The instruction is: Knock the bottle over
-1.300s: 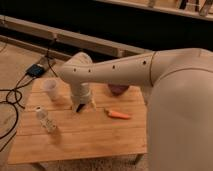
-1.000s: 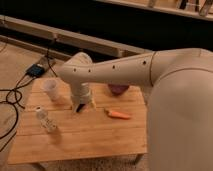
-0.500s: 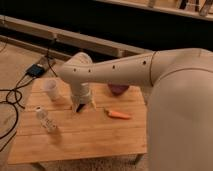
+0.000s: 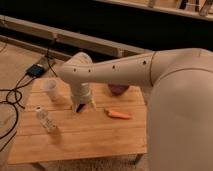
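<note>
The bottle (image 4: pixel 45 119) is small, slim and clear with a white cap. It stands upright near the left edge of the wooden table (image 4: pixel 95 135). The translucent whitish cup (image 4: pixel 50 89) stands behind it, towards the table's back left. My gripper (image 4: pixel 83 106) hangs from the white arm, pointing down well above the table's middle. It is to the right of the bottle and apart from it, with bare wood between them.
An orange carrot (image 4: pixel 119 114) lies on the table right of the gripper. A dark purple bowl (image 4: pixel 119 89) sits at the back, partly behind the arm. Black cables (image 4: pixel 12 95) and a blue box (image 4: pixel 36 70) lie on the floor at left.
</note>
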Controlling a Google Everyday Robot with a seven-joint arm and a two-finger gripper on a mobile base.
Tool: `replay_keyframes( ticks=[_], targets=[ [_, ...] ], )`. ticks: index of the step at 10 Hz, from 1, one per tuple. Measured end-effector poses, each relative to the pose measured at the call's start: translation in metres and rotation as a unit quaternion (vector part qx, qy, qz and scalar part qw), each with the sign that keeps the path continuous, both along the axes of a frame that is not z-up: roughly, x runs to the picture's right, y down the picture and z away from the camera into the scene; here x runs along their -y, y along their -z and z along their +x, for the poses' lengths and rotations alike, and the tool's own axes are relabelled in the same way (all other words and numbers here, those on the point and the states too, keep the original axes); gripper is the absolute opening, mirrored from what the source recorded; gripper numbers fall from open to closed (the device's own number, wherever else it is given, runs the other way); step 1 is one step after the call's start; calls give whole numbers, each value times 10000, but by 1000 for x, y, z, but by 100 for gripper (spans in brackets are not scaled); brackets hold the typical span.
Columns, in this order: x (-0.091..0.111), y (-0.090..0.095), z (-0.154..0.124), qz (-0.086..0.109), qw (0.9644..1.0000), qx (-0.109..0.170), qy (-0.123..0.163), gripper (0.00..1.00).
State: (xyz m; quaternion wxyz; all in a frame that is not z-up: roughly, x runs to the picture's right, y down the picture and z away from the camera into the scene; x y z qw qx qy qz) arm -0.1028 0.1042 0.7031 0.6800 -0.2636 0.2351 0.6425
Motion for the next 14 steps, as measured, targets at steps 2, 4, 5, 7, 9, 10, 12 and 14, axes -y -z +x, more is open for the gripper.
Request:
replay_keyframes(
  ticks=[2, 4, 5, 7, 9, 10, 12, 14],
  targets=[
    [0, 0, 0, 0, 10000, 0, 0, 65],
    [0, 0, 0, 0, 10000, 0, 0, 65],
    [0, 0, 0, 0, 10000, 0, 0, 65],
    [0, 0, 0, 0, 10000, 0, 0, 65],
    [0, 0, 0, 0, 10000, 0, 0, 65],
    [0, 0, 0, 0, 10000, 0, 0, 65],
    [0, -1, 0, -13, 10000, -3, 13, 65],
    [-6, -13, -5, -152, 9996, 27, 254, 65]
  ],
)
